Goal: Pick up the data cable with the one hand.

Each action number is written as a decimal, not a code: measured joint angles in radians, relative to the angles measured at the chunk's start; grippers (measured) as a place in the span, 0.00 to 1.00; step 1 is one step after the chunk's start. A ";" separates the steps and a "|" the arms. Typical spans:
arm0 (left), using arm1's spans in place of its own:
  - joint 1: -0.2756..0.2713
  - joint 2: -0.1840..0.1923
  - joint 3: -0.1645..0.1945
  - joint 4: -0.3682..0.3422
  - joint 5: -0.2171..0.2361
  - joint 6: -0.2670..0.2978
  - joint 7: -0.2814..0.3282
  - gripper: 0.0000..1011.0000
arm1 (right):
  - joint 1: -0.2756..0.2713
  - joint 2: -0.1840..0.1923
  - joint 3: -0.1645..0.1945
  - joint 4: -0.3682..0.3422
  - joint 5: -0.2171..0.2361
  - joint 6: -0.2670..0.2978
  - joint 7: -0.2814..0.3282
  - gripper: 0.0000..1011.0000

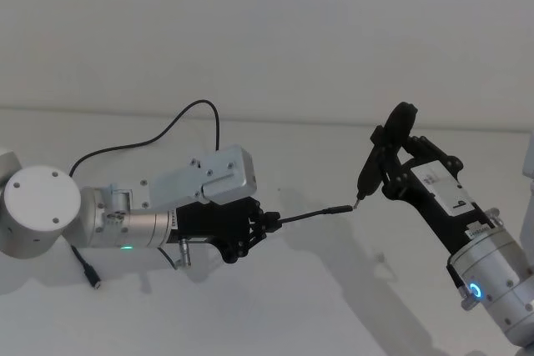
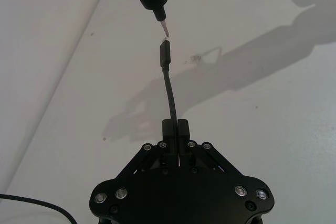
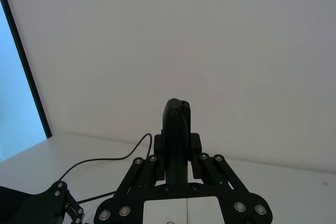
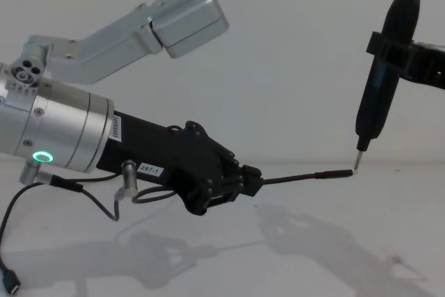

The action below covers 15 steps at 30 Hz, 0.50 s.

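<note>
Now, farthest left on the white table (image 1: 334,306), a small black plug (image 1: 90,274) lies near the left arm's base; I cannot tell whether it is the far end of the same cord. From there a thin black lead arcs up and over behind the left arm. The left gripper (image 1: 269,221) reaches rightward, low over the table, and its jaws are clenched on the cable (image 1: 313,213) a little way behind the slim plug end. The held length is clear of the table, so the pick-up looks done, with this arm as the one doing it. Beyond the jaws the cable juts out as a short, nearly straight stub. Its long axis runs left to right in line with the gripper and rises slightly toward the right. The left wrist view shows it gripped at the centre of the fingertips and pointing straight away from them. At the stub's right end the plug's metal tip meets the pointed tip of an upright black tool (image 1: 371,164); the two are touching or just apart, I cannot tell which. The right gripper (image 1: 399,154), coming in from the near right, is closed on that tool and holds it point down. Any next move turns on this alignment: the plug lies directly left of the tool's point, and the left gripper is the only one on the cable.
</note>
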 joint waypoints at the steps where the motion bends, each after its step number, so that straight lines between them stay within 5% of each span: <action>1: 0.000 0.000 0.000 0.000 0.000 0.000 0.000 0.04 | 0.000 0.000 -0.001 0.000 0.000 0.000 0.000 0.27; 15: 0.000 -0.001 0.000 0.000 0.000 0.000 0.000 0.04 | 0.005 -0.002 -0.007 0.008 -0.003 0.006 -0.004 0.27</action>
